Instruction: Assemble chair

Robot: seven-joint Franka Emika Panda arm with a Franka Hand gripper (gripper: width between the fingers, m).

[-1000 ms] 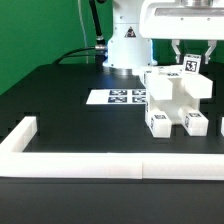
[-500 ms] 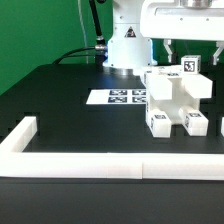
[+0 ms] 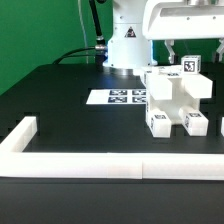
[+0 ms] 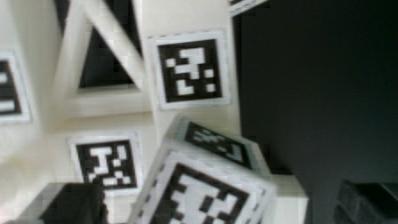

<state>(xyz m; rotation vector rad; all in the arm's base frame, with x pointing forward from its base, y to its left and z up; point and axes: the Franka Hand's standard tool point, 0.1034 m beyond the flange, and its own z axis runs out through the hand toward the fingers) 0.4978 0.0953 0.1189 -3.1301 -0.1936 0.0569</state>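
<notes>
We see the chair [image 3: 176, 98] partly assembled: white, blocky, tagged, and tipped over on the desk [image 3: 60, 110] at the exterior view's right. The wrist view shows its cross-braced frame [image 4: 103, 60].

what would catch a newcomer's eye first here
The white, tagged chair lies on the exterior view's right of the black table, with the gripper hanging over its top. A long white wall runs across the front, and the marker board lies flat beside the chair.

Exterior view low across table [image 3: 60, 120], wrist view close (blurry), sharing chair [image 3: 178, 98]
</notes>
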